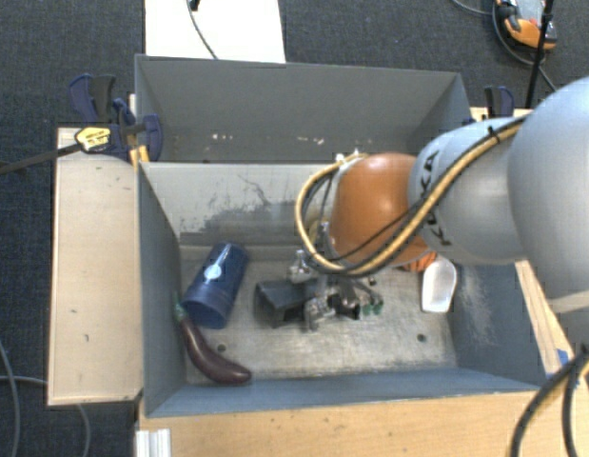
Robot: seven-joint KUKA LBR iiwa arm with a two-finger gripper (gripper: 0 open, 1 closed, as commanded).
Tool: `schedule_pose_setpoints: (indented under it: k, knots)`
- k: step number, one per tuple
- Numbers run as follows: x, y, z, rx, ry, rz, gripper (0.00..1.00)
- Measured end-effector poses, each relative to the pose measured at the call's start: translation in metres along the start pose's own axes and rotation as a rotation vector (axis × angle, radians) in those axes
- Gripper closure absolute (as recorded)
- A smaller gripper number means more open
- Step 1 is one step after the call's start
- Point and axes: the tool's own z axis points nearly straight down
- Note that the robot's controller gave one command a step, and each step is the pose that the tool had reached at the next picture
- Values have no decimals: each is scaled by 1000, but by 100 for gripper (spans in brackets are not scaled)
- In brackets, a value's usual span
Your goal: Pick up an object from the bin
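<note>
The bin (159, 303) is holding a tipped blue cup (216, 284), an eggplant (210, 358) and a white piece (439, 287). The claw (321, 305) is hanging against a black block (278, 303); whether it is spread or pinching, I cannot tell.

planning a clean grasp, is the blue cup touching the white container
Apart: camera view shows the blue cup at left, white container at far right.

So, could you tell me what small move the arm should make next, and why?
Probably a slight shift left in the view, over the black block: the gripper sits right beside it, while the blue cup, the purple eggplant and the white piece lie farther off.
</note>
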Motion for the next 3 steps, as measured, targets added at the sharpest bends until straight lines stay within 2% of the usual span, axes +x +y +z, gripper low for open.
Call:
schedule_pose_setpoints:
  k: [1,2,3]
  knots:
    - [0,0,-2,0,8,3,100]
    - [6,0,-10,0,43,2,100]
    - [7,0,-25,1,56,3,100]
